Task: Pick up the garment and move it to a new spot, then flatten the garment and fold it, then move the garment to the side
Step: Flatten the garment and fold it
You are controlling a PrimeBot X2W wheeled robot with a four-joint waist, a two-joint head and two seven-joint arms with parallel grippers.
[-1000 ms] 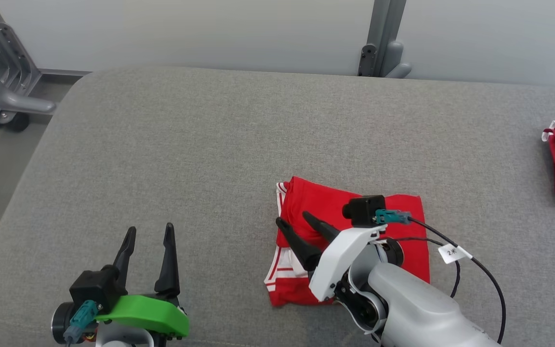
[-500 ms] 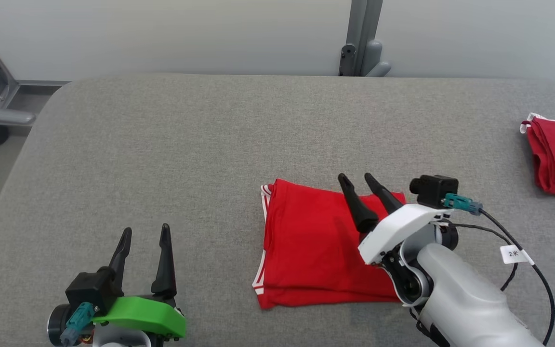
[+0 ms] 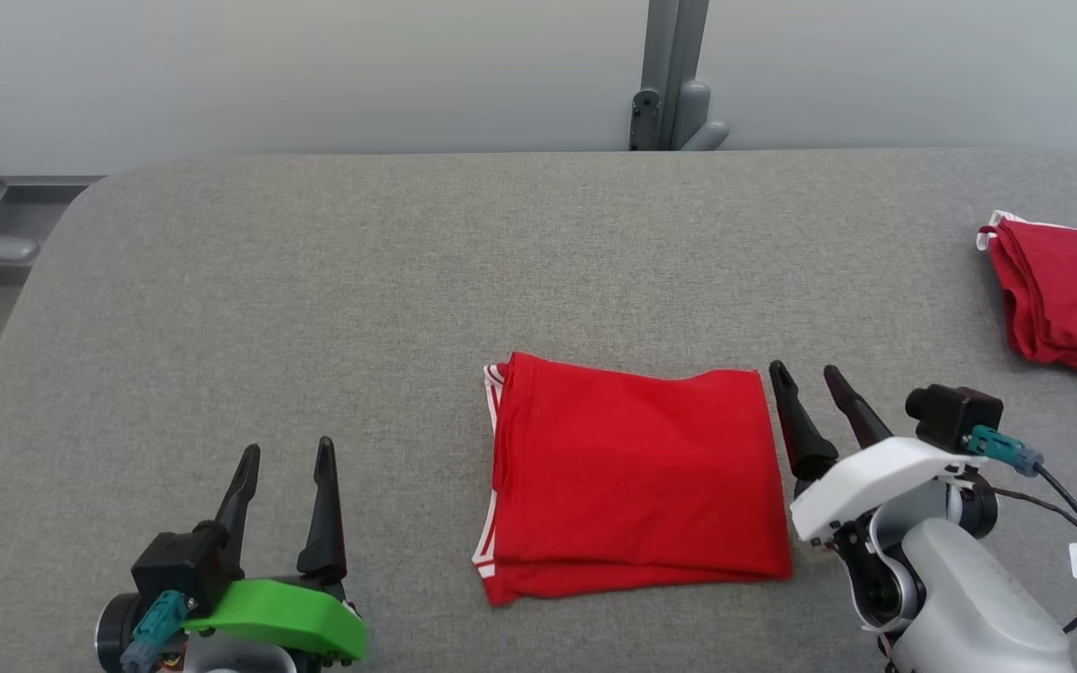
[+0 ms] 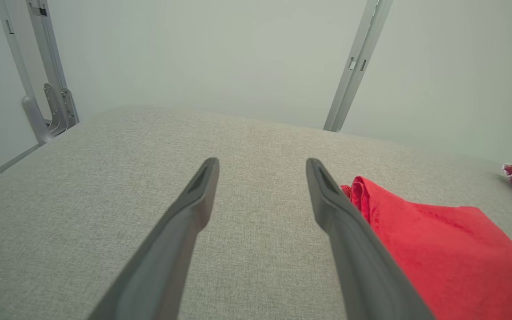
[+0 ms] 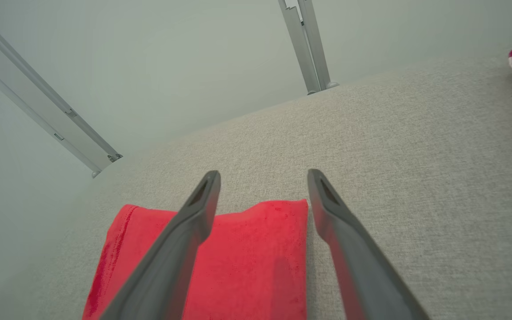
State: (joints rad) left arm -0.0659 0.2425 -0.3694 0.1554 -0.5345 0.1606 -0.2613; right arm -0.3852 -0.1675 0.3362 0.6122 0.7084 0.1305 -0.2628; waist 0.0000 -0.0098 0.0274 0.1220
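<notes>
The folded red garment (image 3: 632,477) lies flat on the grey fabric table (image 3: 314,280), near its front edge and right of centre. The head view gives the whole rectangle, with white stripes at its left edge and 2 layers along the front. The right hand (image 3: 802,367) stands just beside the garment's right edge, its 2 fingers (image 5: 196,213) parted and holding nothing. In the right wrist view, 1 finger crosses the cloth's far edge near its middle and the other crosses bare table. The left hand (image 3: 288,447) sits well apart at the lower left, spread and empty; its wrist view catches the garment's bunched left edge from low down. A second red garment (image 3: 1071,299) lies at the table's far right.
</notes>
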